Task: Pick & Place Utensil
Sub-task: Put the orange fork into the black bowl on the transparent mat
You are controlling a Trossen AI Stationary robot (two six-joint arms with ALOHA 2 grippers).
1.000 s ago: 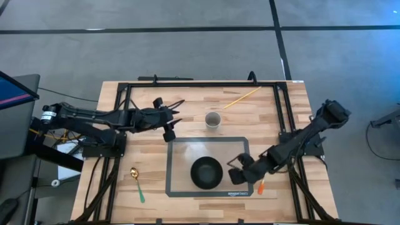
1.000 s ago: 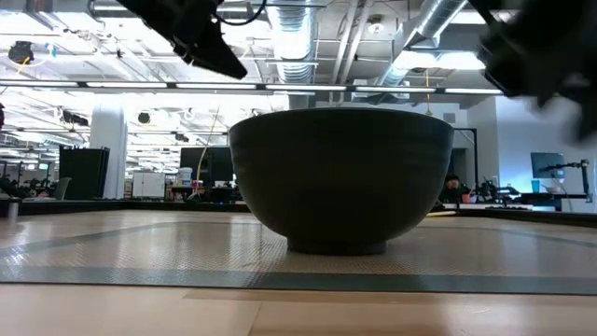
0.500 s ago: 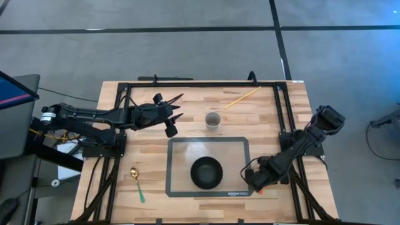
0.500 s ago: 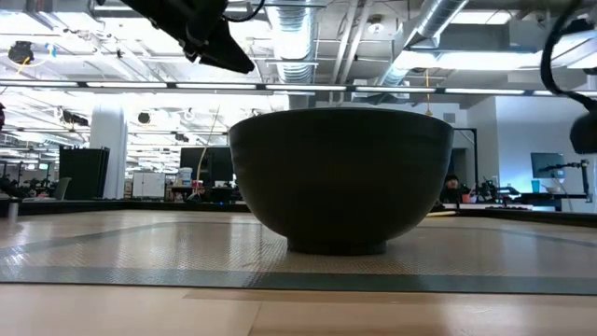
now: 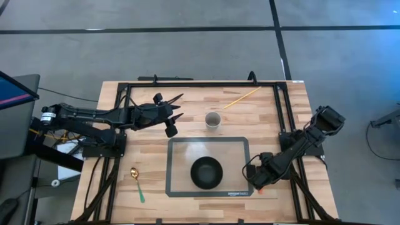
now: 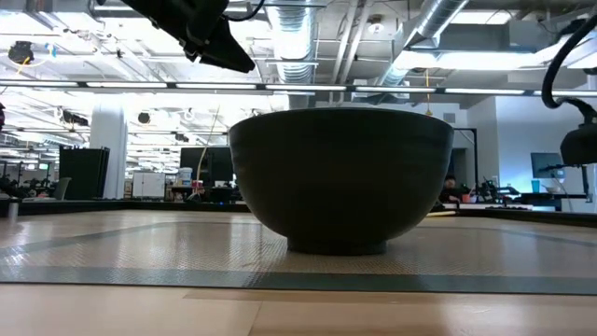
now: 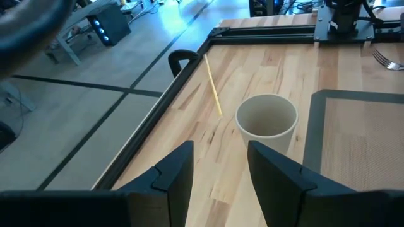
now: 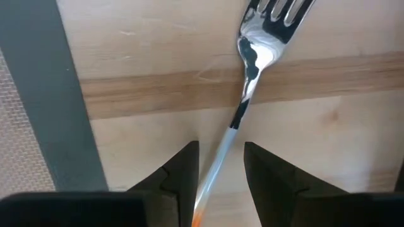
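Note:
The fork (image 8: 255, 49) has a silver head and a pale handle that turns orange at its end. It lies flat on the wood near the table's near right corner, and its orange tip (image 5: 260, 190) shows in the high view. My right gripper (image 8: 219, 180) (image 5: 255, 182) is low over the fork and open, with one finger on each side of the handle. My left gripper (image 7: 218, 176) (image 5: 174, 107) hovers open at the table's far left, pointing at the paper cup (image 7: 266, 120) (image 5: 213, 120). A gold spoon with a green handle (image 5: 136, 182) lies near the left edge.
A black bowl (image 5: 206, 172) (image 6: 340, 177) stands on a grey mat (image 5: 181, 147) at the table's middle. A thin yellow stick (image 5: 241, 97) (image 7: 213, 85) lies beyond the cup. A black frame rail (image 5: 187, 84) runs round the tabletop.
My right gripper has moved from beside the bowl toward the table's right edge, and has come down over the fork's handle. In the low view part of it still shows at the top right of the picture. The fork has stayed where it was.

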